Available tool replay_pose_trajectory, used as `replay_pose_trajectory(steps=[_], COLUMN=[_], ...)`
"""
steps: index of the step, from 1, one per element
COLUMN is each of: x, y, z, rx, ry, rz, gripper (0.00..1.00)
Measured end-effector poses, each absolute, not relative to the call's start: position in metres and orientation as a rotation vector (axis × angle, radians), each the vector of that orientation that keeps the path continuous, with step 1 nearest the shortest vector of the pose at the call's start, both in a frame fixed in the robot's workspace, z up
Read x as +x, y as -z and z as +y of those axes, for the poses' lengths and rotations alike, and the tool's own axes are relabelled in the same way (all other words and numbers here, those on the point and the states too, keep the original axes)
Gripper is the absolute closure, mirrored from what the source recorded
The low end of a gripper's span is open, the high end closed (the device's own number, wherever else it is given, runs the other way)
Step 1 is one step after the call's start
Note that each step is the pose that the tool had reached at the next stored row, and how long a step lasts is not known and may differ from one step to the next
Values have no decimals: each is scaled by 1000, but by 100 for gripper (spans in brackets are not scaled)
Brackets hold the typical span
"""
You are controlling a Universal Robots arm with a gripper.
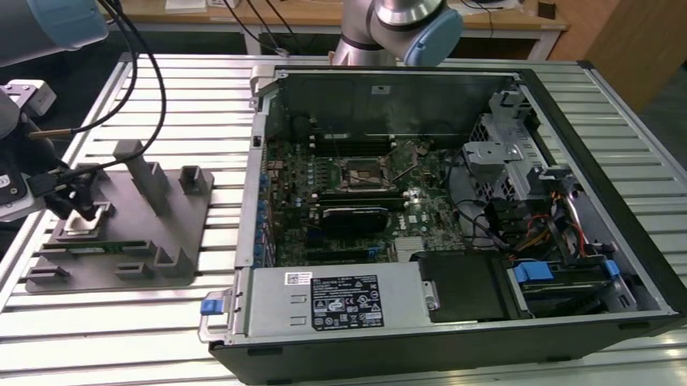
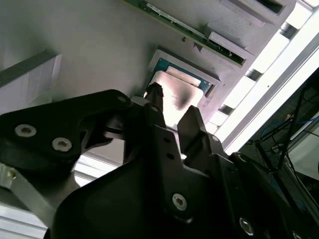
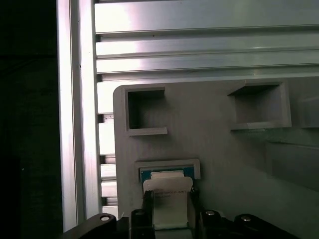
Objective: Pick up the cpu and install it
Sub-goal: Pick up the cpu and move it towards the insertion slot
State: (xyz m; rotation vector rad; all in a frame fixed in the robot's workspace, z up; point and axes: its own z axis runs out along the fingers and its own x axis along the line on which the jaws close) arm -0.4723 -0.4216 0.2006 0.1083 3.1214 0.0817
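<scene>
Two jaws of the gripper (image 2: 173,104) stand apart, straddling the cpu (image 3: 167,196). It lies flat in its fixture (image 3: 219,149) pocket, centred between them.

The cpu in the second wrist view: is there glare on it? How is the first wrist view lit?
Second wrist view: yes, glare whitens part of the cpu, with a dark patch beside it. First wrist view: the table slats shine bright, one margin is black.

Silvery metal cpu (image 2: 182,92) (glossy top).
</scene>
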Motion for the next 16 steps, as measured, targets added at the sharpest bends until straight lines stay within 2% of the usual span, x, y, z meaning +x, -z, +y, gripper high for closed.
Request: replay_pose_trajectory(steps=[3, 5, 6, 16], x=[-472, -472, -472, -472], y=[-201, -201, -201, -195], z=[-422, -422, -422, -422], rx=[108, 108, 108, 17], ry=[-82, -82, -82, -82], rz=[3121, 3121, 3121, 3125], gripper=[47, 47, 41, 41])
